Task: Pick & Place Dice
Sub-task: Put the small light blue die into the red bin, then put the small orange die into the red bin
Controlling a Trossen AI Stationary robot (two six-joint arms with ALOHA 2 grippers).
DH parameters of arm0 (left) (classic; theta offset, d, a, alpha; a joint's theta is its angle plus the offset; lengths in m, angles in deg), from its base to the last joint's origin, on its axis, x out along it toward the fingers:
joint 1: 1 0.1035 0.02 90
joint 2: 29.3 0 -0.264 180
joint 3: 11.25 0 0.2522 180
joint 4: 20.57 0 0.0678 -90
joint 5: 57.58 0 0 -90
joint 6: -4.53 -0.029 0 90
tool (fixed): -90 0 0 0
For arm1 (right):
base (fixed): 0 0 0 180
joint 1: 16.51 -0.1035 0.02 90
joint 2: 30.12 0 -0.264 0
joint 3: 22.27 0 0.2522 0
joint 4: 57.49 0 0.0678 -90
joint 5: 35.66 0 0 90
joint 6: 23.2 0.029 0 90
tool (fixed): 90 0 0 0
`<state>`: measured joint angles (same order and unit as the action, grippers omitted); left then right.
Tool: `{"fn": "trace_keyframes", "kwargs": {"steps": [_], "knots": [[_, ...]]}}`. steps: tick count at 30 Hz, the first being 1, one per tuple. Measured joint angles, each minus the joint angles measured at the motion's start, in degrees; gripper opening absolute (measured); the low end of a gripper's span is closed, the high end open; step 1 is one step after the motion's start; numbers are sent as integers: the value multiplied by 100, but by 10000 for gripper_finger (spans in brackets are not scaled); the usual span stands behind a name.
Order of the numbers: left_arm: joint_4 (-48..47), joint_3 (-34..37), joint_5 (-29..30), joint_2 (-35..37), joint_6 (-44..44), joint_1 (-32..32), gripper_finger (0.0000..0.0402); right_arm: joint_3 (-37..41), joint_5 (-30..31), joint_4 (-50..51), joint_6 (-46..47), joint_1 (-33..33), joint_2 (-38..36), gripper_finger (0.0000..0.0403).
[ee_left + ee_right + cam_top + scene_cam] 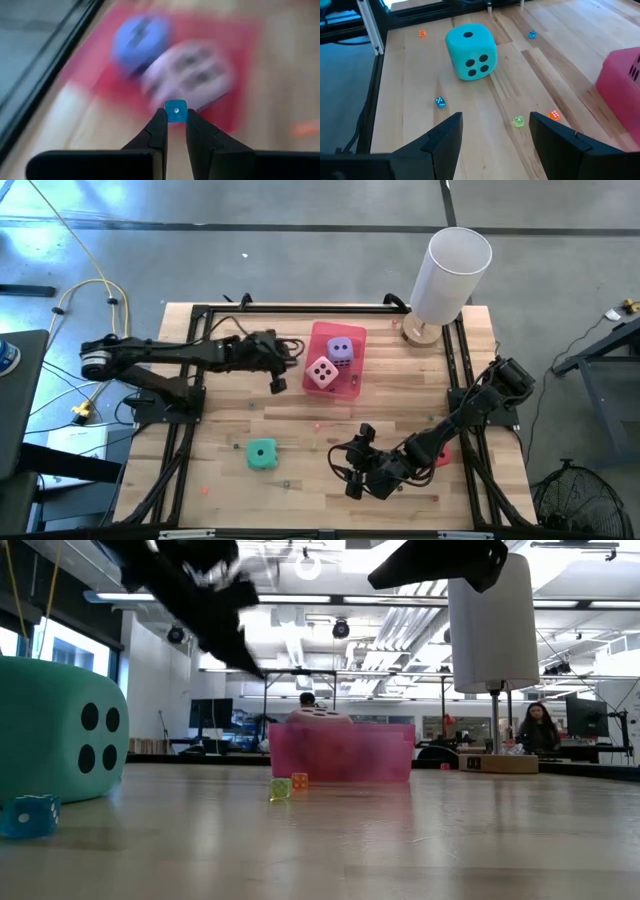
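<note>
A pink tray (pixel 352 338) at the table's far middle holds a purple die (pixel 340 349) and a pale pink die (pixel 321 372). The teal die (pixel 262 453) rests on the wood near the front left, also in the right wrist view (pixel 470 52). A red die (pixel 441 458) shows partly under the right arm. My left gripper (pixel 279 384) hovers beside the tray's left edge, shut on a small blue die (pixel 175 110). My right gripper (pixel 495 130) stands open above the table, right of the teal die, nothing between its fingers. My left gripper pinches the small blue die's two opposite sides (pixel 175 115) between the free ends of its two fingers. The fingers slant down from the table's left toward the tray. The die is lifted clear of the table.
Small loose dice lie on the wood: blue (pixel 440 102), green (pixel 519 121), orange (pixel 553 115), another orange (pixel 422 33) and another blue (pixel 532 34). A white cylinder on a wooden base (pixel 450 272) stands at the far right. Black frame rails (pixel 180 470) run along both sides.
</note>
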<state>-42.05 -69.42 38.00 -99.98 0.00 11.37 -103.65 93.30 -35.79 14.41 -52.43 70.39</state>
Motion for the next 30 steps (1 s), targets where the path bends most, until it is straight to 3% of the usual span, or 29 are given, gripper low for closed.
{"fn": "trace_keyframes", "kwargs": {"steps": [4, 6, 17, 25, 30], "knots": [[987, -6, -1500, -18, -49, -204, 35, 0, 7, 2, 46, 7, 0, 222], [1524, -10, -1911, -218, -157, -329, 35, 0, -4, 32, -28, 3, 0, 222], [4064, -1, -1660, -2146, -135, -273, 36, 0, 9, 72, -169, -19, 25, 222], [4674, -1, -1380, -2482, 136, -155, 127, 0, -58, 208, -255, -19, 35, 222], [4735, -1, -1243, -2484, 136, -152, 155, 0, -46, 230, -496, 65, 35, 222]]}}
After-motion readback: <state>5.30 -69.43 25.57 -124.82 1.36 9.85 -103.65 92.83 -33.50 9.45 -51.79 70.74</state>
